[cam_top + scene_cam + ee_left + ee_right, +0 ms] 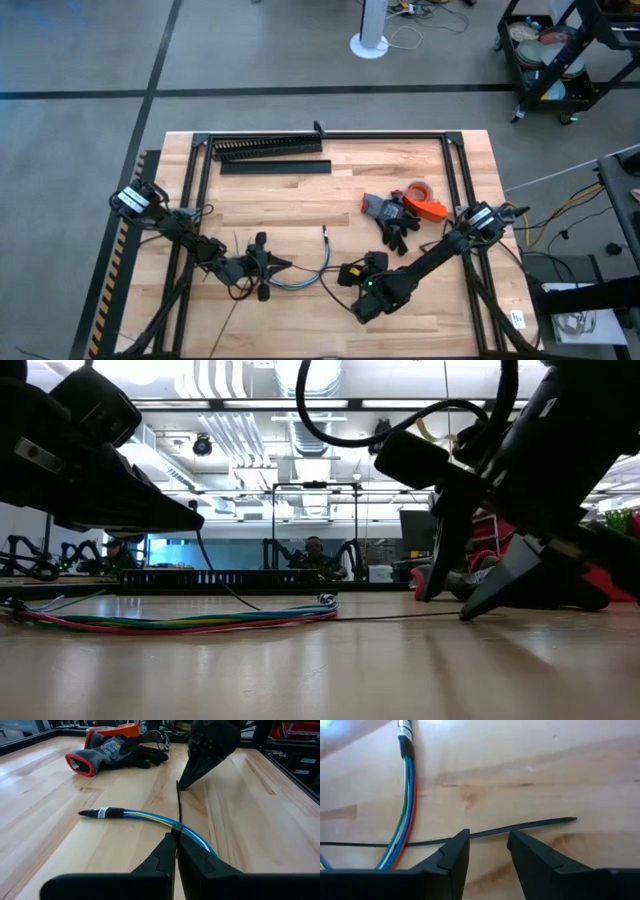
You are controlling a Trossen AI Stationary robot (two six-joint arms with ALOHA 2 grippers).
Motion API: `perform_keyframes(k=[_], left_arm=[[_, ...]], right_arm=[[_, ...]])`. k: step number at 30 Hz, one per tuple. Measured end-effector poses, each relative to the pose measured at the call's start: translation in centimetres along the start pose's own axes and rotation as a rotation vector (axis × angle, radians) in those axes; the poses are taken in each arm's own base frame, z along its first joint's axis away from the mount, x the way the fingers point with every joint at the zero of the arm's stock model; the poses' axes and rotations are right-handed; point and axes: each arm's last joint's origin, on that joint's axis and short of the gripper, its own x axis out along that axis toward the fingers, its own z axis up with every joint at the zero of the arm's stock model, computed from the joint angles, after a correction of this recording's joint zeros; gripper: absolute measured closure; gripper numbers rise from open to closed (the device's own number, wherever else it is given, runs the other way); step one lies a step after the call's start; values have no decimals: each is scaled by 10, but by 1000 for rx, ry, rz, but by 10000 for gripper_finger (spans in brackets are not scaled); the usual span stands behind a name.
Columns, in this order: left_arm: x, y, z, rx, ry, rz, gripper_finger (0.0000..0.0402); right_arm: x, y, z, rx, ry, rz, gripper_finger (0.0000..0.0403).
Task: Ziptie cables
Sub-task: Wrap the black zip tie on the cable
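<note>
Both arms are in full view in the high view. The low view shows the table top below both dark arms.

The bundle of thin multicoloured wires with a dark plug end point(305, 268) lies on the pale wooden table point(300, 205) near the front, between the two grippers. In the left wrist view the wires point(150, 818) look blue and yellow, with a white label band by the black tip. In the right wrist view they point(402, 815) read green, blue and red, smooth and rounded. In the low view the bundle point(190, 621) lies flat along the wood.

The thin black plastic ziptie strip point(520, 827) crosses the wires and lies flat on the wood, its free tip pointing away from them. It runs under the bundle from the left fingertips point(175, 827).

The left gripper point(262, 266) has its dark fingers pressed together on the ziptie at the wires. The right gripper point(487, 845) is spread, fingers either side of the strip, not touching it.

Grey and black work gloves with red cuffs point(390, 218), an orange-and-black tool point(428, 207), a red tape roll point(418, 189), a black comb-toothed plastic duct point(265, 147) and its flat black cover strip point(275, 167) lie farther back.
</note>
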Motion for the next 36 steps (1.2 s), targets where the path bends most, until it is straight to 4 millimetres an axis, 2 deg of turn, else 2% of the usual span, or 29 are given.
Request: perform_keyframes(k=[9, 17, 23, 31, 36], left_arm=[[5, 5, 1, -46, 22, -19, 402], [5, 5, 0, -45, 26, -22, 402], [5, 5, 0, -44, 33, -39, 402], [5, 5, 0, -45, 34, -39, 402], [5, 5, 0, -46, 35, -38, 402]], right_arm=[[11, 4, 7, 51, -28, -6, 291], [18, 9, 15, 67, -50, -15, 276], [22, 9, 20, -5, -134, 10, 271], [19, 13, 19, -54, -154, 44, 305], [13, 16, 13, -81, -88, 28, 333]])
